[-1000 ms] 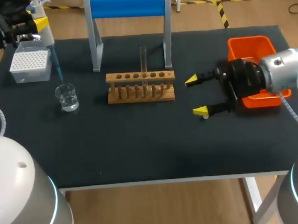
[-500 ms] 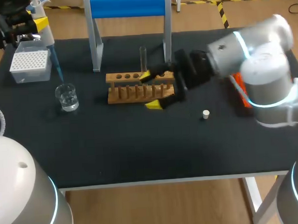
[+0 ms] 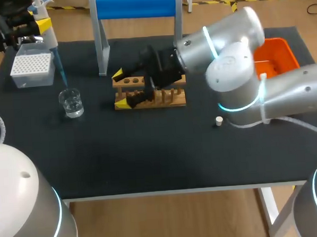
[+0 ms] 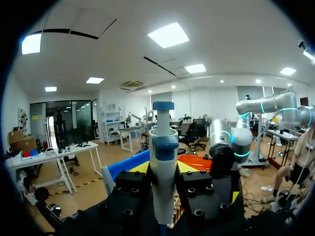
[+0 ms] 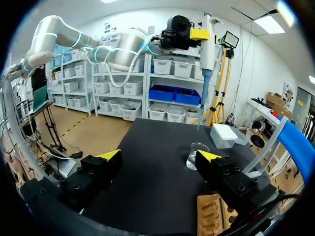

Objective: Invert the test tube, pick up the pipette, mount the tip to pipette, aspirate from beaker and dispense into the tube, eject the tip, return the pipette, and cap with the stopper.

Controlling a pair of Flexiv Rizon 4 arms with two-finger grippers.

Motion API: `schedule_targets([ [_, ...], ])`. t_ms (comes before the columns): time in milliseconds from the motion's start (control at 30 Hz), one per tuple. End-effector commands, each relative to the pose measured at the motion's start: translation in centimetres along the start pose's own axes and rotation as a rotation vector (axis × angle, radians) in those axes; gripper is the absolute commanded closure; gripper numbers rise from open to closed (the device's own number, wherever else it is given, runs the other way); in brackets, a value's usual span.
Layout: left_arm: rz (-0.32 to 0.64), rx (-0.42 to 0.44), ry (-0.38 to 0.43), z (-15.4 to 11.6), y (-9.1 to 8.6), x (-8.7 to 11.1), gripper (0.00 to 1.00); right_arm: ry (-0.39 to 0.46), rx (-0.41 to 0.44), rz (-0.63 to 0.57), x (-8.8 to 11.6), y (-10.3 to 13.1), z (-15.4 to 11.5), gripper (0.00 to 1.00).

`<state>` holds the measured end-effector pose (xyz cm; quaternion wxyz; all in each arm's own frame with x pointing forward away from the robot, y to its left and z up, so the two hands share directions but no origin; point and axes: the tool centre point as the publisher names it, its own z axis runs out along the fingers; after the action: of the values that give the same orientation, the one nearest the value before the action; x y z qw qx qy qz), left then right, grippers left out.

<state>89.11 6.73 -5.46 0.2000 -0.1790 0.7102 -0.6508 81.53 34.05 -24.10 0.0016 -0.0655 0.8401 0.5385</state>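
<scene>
My right gripper point(image 3: 119, 88) sits in the upper middle of the head view, its jaws spread wide. One yellow tip is at the far side and one at the near side of the left end of the wooden rack point(image 3: 168, 97). In its own wrist view the right gripper point(image 5: 160, 162) has nothing between its fingers. The beaker point(image 5: 196, 156) stands ahead of it, close to one tip, and a corner of the rack point(image 5: 211, 221) shows beneath that same finger. The gripper's body covers the middle of the rack in the head view, so I cannot make out the test tube.

My left gripper point(image 3: 36, 26) is in the upper left corner of the head view, clamped on the pipette point(image 3: 50, 34). The pipette's blue tip point(image 3: 62, 73) points down just above the beaker point(image 3: 71, 102). In the left wrist view the pipette point(image 4: 163, 147) stands upright, pinched from both sides by the left gripper point(image 4: 162, 167).

The white tip box point(image 3: 32, 69) sits under that arm at the upper left. The blue-topped stand point(image 3: 135, 6) rises behind the rack. The small white stopper point(image 3: 219, 121) lies alone on the black table point(image 3: 149, 151), right of centre. The orange bin point(image 3: 275, 59) is at the upper right, partly behind my right arm.
</scene>
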Motion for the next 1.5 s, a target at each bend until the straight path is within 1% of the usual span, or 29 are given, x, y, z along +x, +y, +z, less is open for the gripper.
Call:
schedule_targets([
  [33,0.001,0.002,-0.002,0.0,0.0,0.0,1.00,-0.043,0.011,0.006,0.2,0.0,2.5,0.00],
  [200,0.001,0.002,-0.002,0.0,0.0,0.0,1.00,-0.113,0.025,0.031,-0.3,-0.6,2.9,0.00],
  [367,0.001,0.002,-0.002,0.0,0.0,0.0,1.00,-0.184,0.069,0.060,-0.9,-1.3,3.4,0.00],
  [567,0.001,0.002,-0.002,0.0,0.0,0.0,1.00,-0.240,0.096,0.103,-1.4,-1.8,3.8,0.00],
  [733,0.001,0.002,-0.002,0.0,0.0,0.0,1.00,-0.281,0.135,0.132,-1.7,-2.3,4.0,0.00],
  [833,0.001,0.002,-0.002,0.0,0.0,0.0,1.00,-0.291,0.150,0.145,-1.8,-2.8,4.1,0.00],
  [867,0.001,0.002,-0.002,0.0,0.0,0.0,1.00,-0.298,0.168,0.145,-1.9,-3.0,4.2,0.00],
  [1500,0.001,0.002,-0.002,0.0,0.0,0.0,1.00,-0.341,0.224,0.177,-2.5,-5.8,6.5,0.00],
])
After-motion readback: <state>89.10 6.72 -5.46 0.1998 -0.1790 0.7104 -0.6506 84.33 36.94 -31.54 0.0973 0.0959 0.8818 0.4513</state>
